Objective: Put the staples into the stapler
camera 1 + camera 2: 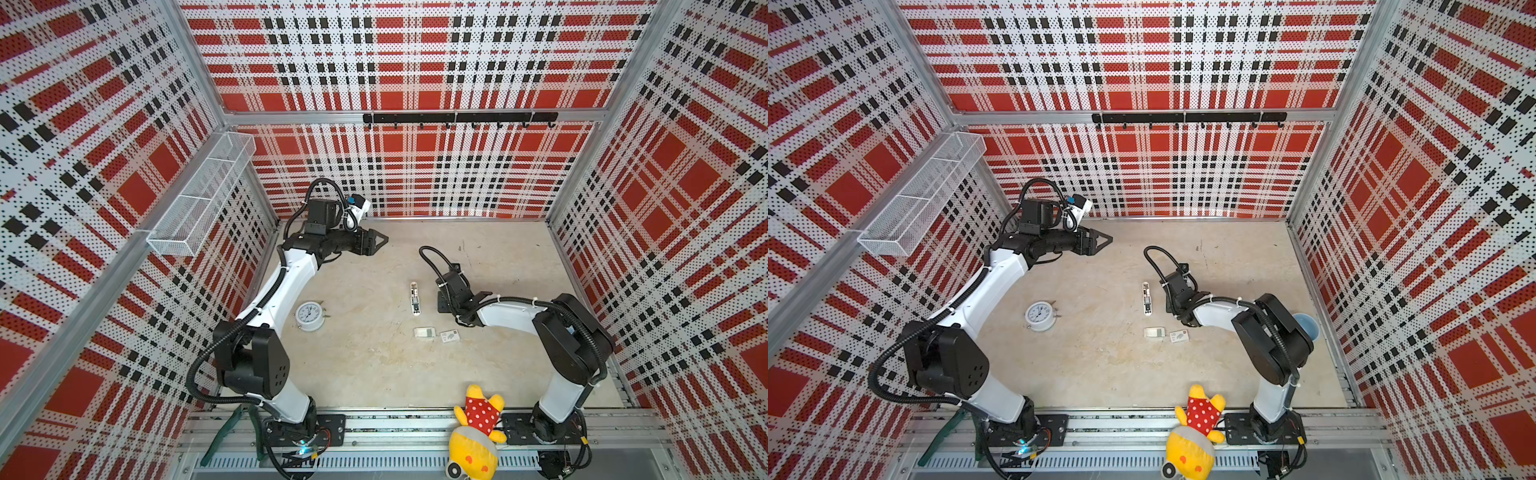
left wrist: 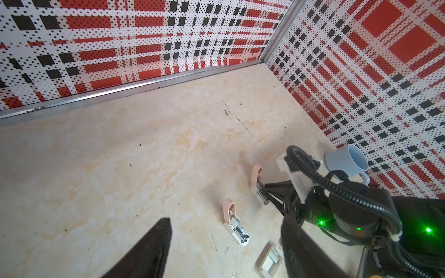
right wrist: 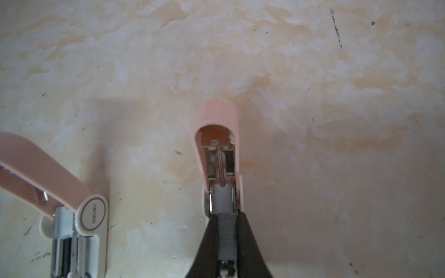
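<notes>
Two tapered black right fingers pinched ribbed grey staples, seemingly above the opened, round-nosed pink stapler; left fingers stood spread apart.

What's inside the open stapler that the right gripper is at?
A grey strip of staples, pinched by the right gripper, lines up with the stapler's metal tray. The fingers hide whether it is seated.
</notes>
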Tool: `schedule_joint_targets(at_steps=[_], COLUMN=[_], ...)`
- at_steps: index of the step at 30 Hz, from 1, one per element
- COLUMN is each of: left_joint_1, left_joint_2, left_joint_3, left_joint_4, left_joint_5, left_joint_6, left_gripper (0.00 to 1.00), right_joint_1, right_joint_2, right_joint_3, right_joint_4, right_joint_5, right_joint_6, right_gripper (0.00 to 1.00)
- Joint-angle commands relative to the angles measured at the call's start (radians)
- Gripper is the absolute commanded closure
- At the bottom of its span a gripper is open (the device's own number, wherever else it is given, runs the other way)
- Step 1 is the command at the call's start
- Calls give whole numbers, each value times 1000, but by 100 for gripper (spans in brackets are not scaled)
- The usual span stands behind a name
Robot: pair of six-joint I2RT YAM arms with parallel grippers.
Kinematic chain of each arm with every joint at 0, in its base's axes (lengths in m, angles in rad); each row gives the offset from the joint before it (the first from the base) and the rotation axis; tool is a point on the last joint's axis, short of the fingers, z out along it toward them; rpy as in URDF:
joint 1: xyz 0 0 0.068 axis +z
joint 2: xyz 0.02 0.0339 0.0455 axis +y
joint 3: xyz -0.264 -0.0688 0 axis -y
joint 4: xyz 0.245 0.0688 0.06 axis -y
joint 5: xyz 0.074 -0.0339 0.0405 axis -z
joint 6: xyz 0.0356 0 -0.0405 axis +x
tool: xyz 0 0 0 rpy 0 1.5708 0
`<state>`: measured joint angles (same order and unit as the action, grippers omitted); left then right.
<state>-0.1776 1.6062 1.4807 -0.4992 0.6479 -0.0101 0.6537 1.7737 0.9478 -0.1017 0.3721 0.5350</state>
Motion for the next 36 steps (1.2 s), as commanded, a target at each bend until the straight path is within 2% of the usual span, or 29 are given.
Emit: schedule_joint_targets(at_steps=[1, 36], left_joint_1=[11, 14], left_joint_2=[-2, 4], left_joint_3=[-11, -8], left_joint_4=[20, 33], left_joint_5=[12, 22], left_joint_6=[-1, -14], left_gripper=[25, 25], right_joint_1=[-4, -4], right_joint_2=[19, -57], right_joint_3=[-10, 1], right_joint_4=[41, 24], right_joint_5=[12, 22], right_joint_6=[13, -10], right_gripper=[88, 87])
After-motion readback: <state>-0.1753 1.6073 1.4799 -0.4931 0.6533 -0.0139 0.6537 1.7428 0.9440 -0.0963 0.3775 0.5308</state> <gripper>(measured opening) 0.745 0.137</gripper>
